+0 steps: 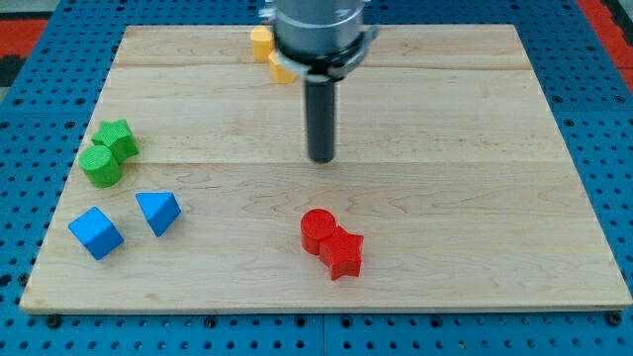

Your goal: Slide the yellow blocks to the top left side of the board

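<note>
Two yellow blocks lie touching at the view's top, left of centre. One yellow block (260, 42) shows near the board's top edge. The other yellow block (277, 67) sits just below and right of it, partly hidden by the arm's grey body (318, 35). Their shapes cannot be made out. My tip (321, 158) is the lower end of the dark rod, near the board's middle. It is well below and to the right of the yellow blocks, touching no block.
A green star block (118, 136) and a green cylinder (101, 165) touch at the left. A blue cube (96, 232) and a blue triangular block (158, 211) lie at the lower left. A red cylinder (318, 228) and a red star block (343, 252) touch below my tip.
</note>
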You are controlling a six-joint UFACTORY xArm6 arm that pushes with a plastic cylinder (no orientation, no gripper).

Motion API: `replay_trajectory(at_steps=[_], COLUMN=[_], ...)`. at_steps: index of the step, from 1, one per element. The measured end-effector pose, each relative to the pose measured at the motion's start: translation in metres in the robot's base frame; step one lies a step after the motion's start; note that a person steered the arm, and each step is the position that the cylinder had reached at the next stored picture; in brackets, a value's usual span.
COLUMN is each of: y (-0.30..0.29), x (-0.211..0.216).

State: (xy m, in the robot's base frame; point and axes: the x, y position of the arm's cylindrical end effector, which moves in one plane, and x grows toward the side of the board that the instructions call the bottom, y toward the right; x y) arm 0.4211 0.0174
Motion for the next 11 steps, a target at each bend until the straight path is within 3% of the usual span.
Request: replay_trajectory(at_steps=[1,2,4,5,6,8,9,10,11], y=[0.021,-0.010,-0.009,-0.022,-0.077,-0.157,-0.169,-0.212,-0.208], x=[-0.019,-0.052,-0.110,-0.141,-0.156,-0.151,-0.119,-0.131,-0.155])
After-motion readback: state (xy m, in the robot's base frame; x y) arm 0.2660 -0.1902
